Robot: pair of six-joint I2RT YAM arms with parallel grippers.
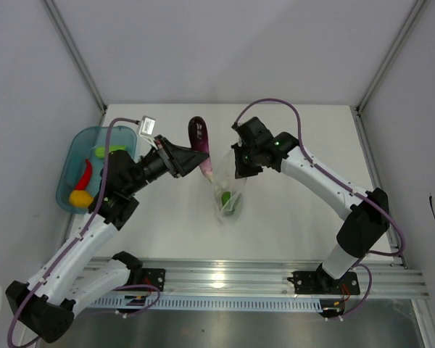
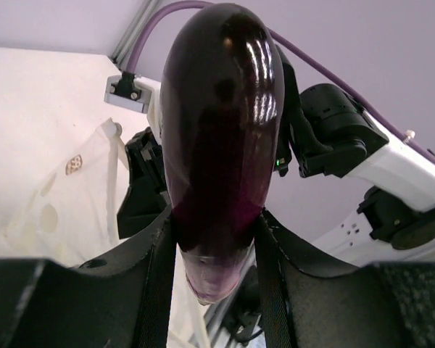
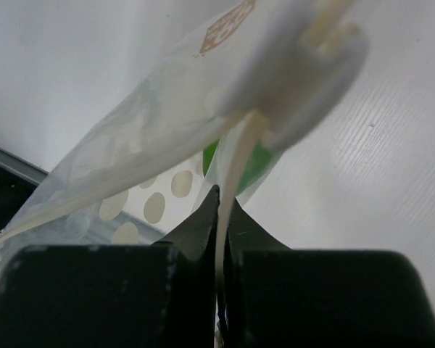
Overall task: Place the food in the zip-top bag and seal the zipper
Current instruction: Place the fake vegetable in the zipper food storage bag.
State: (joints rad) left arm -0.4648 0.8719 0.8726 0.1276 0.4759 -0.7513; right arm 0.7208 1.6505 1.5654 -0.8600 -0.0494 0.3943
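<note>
The white worktop (image 1: 297, 232) carries a teal tray (image 1: 76, 148) at its 9 o'clock edge and the dotted clear bag (image 1: 230, 209) near the centre. One green vegetable (image 1: 226, 198) is already in the bag. The eggplant (image 2: 221, 145) is off the worktop, just at 11 o'clock of the bag, with the left tool (image 2: 216, 254) pinching it across its paler end. The right tool (image 3: 219, 210) is pressed together on a fold of the bag's upper edge and lifts it. To do this step well, I judge the right tool should hold that edge high and taut. The left tool should tip the eggplant's narrow end toward 5 o'clock, slide it into the mouth, and let go only once most of its length is inside. Pushing against the film would likely fold the mouth flat. A chili (image 1: 86, 174), a yellow pepper (image 1: 80, 197) and a second green piece (image 1: 100, 151) wait in the tray. How wide the mouth gapes cannot be told: the overhead view shows only crumpled film, and the right wrist view is blurred. The zipper cannot be picked out in any view, and the eggplant blocks much of the left wrist view.
</note>
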